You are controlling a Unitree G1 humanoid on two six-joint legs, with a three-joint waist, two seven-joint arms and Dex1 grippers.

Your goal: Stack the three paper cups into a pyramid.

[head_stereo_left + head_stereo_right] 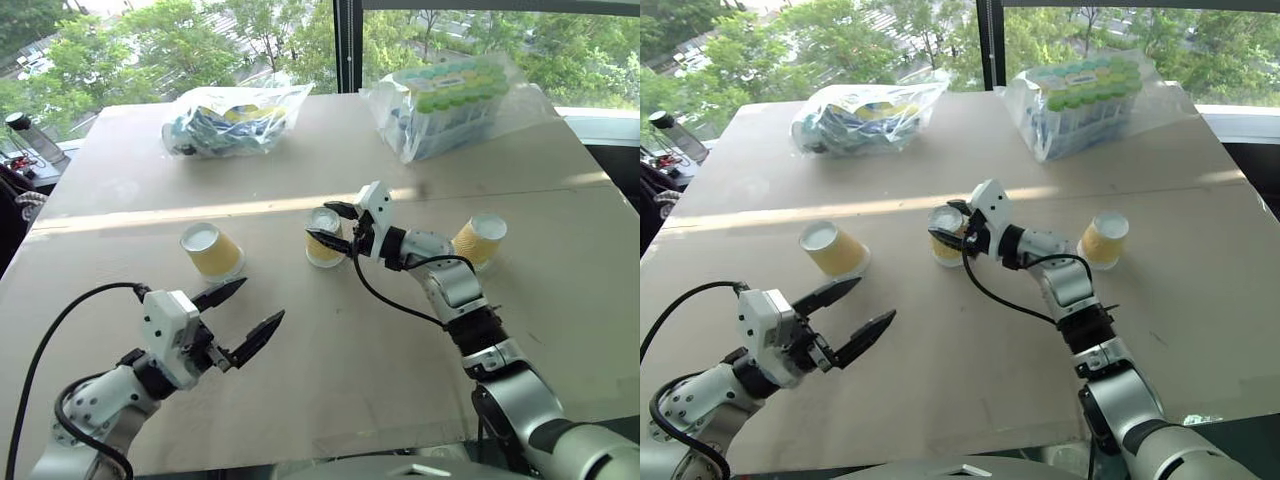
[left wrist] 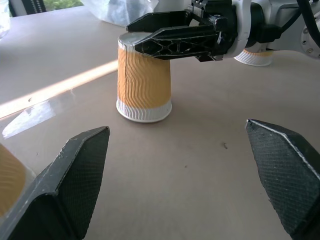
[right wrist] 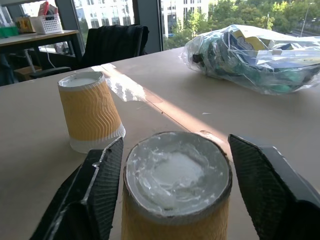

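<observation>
- Right gripper [image 1: 333, 226] sits at the top of the middle cup [image 1: 324, 238], one black finger on each side of its upturned white base; from my station I read the jaws as spread around the cup, and I cannot confirm contact on either side.
- Middle cup stands upside down on the table [image 1: 330, 390], wide rim down, upright.
- Right wrist view confirms the same: the cup's base lies between the two fingers [image 3: 95, 195], with a visible gap on one side.
- Left cup [image 1: 211, 249] stands to the left of the right gripper, apart from the middle cup, also inverted and slightly tilted in my view.
- Right cup [image 1: 479, 240] stands on the other side, just beyond the right arm's forearm, inverted, well apart from the middle cup.
- Left gripper [image 1: 245, 317] hovers nearer to me than the left cup, jaws wide apart, holding nothing, pointing toward the middle cup.
- Farther off from both grippers, two clear plastic bags lie at the table's far edge: one bag on the left, one bag of cups on the right [image 1: 455, 100].
</observation>
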